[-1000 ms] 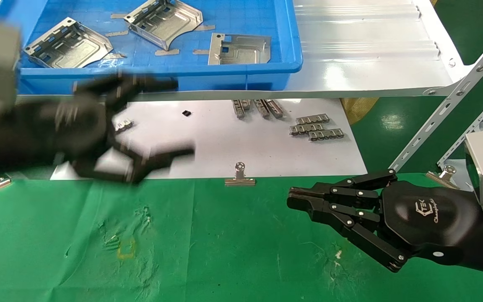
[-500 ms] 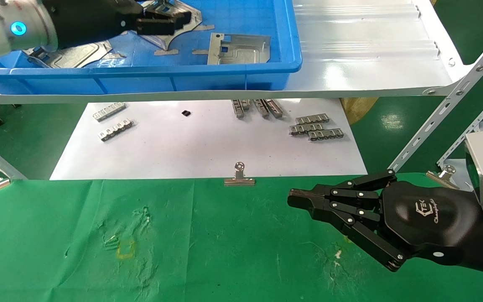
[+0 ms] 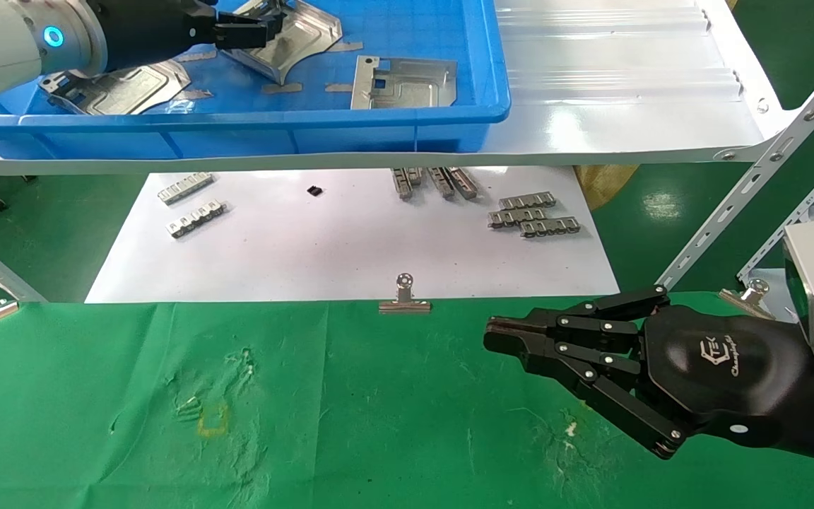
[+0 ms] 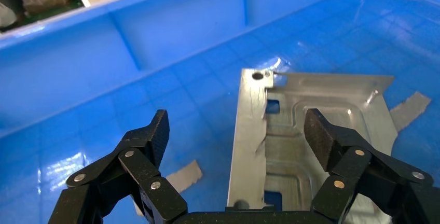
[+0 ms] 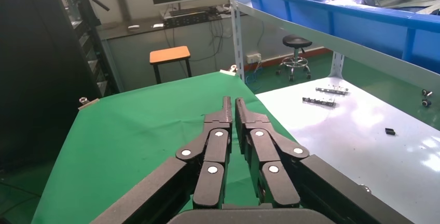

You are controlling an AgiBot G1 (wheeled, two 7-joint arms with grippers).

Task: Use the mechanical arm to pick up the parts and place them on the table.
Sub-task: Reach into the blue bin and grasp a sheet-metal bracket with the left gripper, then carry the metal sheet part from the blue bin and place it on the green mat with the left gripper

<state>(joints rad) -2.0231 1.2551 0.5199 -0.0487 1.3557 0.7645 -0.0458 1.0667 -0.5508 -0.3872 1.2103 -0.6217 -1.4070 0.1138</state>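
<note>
Left end effector (image 4: 236, 146), fingers spread, hovers in the blue plastic bin (image 3: 407, 120) over a silver stamped sheet-metal plate (image 4: 311, 130). Straddle its folded edge, drop lower, then pinch squarely. Right end effector (image 3: 513, 338), fingers pressed together, parked above green cloth worktop (image 3: 350, 424).

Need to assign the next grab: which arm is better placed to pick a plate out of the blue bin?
Left. The left gripper hangs open inside the blue bin above a plate; the right gripper is shut over the green table.
</note>
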